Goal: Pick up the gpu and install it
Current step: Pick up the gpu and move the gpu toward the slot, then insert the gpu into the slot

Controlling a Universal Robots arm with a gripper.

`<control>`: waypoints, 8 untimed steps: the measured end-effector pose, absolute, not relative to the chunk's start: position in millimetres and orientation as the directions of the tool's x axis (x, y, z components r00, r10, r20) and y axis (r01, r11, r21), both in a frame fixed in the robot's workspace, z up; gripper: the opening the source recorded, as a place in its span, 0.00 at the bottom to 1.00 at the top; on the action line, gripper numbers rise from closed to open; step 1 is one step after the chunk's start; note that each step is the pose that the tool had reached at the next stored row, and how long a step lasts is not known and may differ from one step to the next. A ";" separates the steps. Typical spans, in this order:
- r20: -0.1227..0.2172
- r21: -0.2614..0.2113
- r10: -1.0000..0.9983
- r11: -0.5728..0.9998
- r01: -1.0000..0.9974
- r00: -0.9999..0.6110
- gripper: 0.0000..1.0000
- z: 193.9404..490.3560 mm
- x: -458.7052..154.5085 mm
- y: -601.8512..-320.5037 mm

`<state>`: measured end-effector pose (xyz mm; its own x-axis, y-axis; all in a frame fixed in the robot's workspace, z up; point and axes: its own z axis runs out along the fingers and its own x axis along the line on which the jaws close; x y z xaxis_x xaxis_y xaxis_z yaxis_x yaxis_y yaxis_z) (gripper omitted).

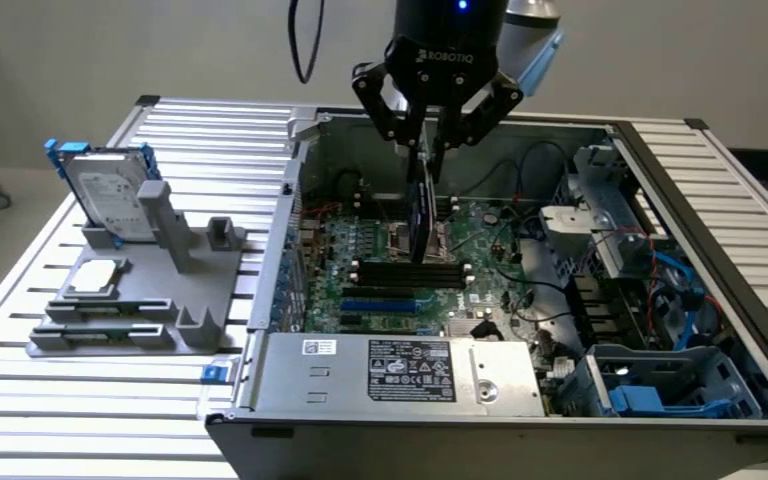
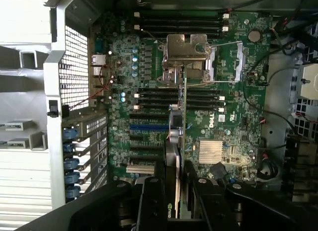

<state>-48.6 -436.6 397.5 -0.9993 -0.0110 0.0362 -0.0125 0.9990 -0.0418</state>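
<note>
So the gripper (image 1: 427,140) is clamped on the top edge of the gpu (image 1: 423,215), and the card hangs upright inside the open case (image 1: 277,260), over the middle of the motherboard (image 1: 357,250).

Hard-to-see stuff first:
- The gpu is edge-on in both views, so its faces barely show.
- The card's lower end sits right by the black slots, but I can't tell if it's touching the board or just above it.
- The arm is cut off at 12 o'clock in the exterior view, and the near edge of the case is cut off at 6.
- The right side of the case is a tangle of cables and drive bays that I can't sort out.

Counts:
- one gpu
- one gripper
- one power supply (image 1: 398,370), at 6 o'clock of the board
- one silver heatsink (image 2: 211,150)
- one grey fixture (image 1: 177,260), at 9 o'clock of the case
- one hard drive (image 1: 107,195) with a blue frame, standing in the fixture
- one small silver chip (image 1: 97,277), lying flat on the fixture

Everything sits on a slotted aluminium table (image 1: 211,130). Behind it is a plain pale wall (image 1: 117,50), with a black cable (image 1: 307,80) looping down at 12 o'clock.
</note>
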 end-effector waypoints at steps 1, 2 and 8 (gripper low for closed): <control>0.036 -0.042 -0.011 0.999 -0.012 -0.999 0.26 397.5 -48.6 -436.6; 0.036 -0.042 -0.011 0.999 -0.012 -0.999 0.26 397.5 -48.6 -436.6; 0.036 -0.042 -0.011 0.999 -0.012 -0.999 0.26 397.5 -48.6 -436.6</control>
<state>-48.6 -436.6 397.5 -0.9993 -0.0110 0.0362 -0.0125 0.9990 -0.0418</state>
